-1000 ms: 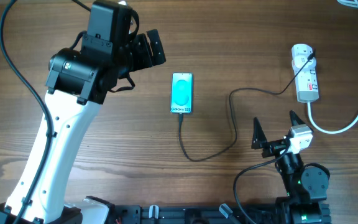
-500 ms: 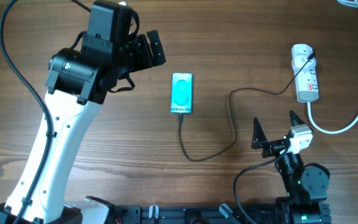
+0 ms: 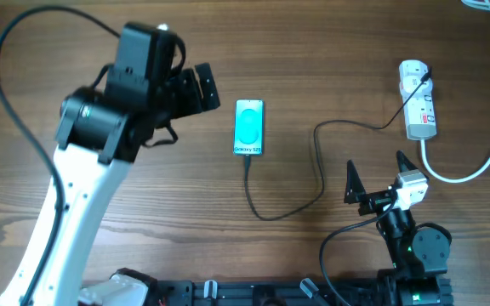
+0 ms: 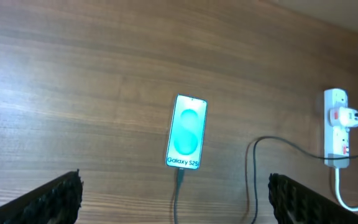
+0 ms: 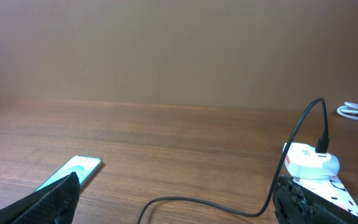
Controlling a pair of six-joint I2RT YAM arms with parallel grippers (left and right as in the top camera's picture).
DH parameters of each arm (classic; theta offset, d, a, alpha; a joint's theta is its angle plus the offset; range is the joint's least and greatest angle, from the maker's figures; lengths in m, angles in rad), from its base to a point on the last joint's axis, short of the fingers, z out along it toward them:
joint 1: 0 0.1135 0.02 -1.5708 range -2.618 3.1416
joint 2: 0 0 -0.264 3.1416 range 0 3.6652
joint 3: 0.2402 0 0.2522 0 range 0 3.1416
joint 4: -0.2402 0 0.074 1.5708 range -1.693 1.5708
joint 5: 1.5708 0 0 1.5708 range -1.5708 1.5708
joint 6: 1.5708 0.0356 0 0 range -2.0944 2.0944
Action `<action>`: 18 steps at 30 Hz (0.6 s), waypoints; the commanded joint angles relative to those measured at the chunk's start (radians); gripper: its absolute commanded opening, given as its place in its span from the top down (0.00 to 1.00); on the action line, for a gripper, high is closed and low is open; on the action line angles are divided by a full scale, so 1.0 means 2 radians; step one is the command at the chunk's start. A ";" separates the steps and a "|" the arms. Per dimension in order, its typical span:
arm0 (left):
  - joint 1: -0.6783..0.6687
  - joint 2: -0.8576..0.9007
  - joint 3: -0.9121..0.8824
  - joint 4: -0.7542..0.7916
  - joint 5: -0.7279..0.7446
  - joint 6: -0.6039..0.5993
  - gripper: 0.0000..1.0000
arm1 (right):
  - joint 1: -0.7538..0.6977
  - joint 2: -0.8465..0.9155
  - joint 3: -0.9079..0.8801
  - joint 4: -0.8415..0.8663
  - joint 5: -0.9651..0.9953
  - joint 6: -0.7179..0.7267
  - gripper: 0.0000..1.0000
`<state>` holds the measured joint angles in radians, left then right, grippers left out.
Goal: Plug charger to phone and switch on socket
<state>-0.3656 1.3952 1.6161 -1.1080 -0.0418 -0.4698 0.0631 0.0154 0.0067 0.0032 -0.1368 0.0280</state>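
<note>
**A:** What's the left gripper (image 3: 196,89) doing?

**B:** Its jaws are spread wide with nothing between them. It hovers over the wooden table (image 3: 185,195), just left of the phone (image 3: 248,127), and its wrist camera looks down on the lit cyan screen.

**A:** And the right gripper (image 3: 377,177)?

**B:** Also wide open and empty. It sits low near its base, well short of the socket (image 3: 418,102).

**A:** Where's the charger (image 3: 266,217)?

**B:** The thin black cable meets the phone's lower short edge, below the white text band. The tip looks seated there, though the joint is too small to be sure. From there the cable loops across the table and up to the white power strip, where its other end is plugged in.

**A:** So which step is in hand?

**B:** I'd judge the plugging done, which leaves the switching. I can't tell whether the red-marked switch (image 4: 334,116) is already on.

**A:** And the next move?

**B:** The right arm is nearer. It would need to reach over the strip, probably close its fingers to a blunt point, and press the switch. It should avoid the black cable and the thick white cord (image 3: 483,161), and not shove the strip.
</note>
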 commanded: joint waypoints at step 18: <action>0.046 -0.241 -0.339 0.192 0.087 0.161 0.00 | 0.002 -0.006 -0.001 0.002 0.006 -0.001 0.00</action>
<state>-0.2958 0.9833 1.0351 -0.8124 0.0090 -0.3458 0.0631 0.0154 0.0067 0.0036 -0.1364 0.0280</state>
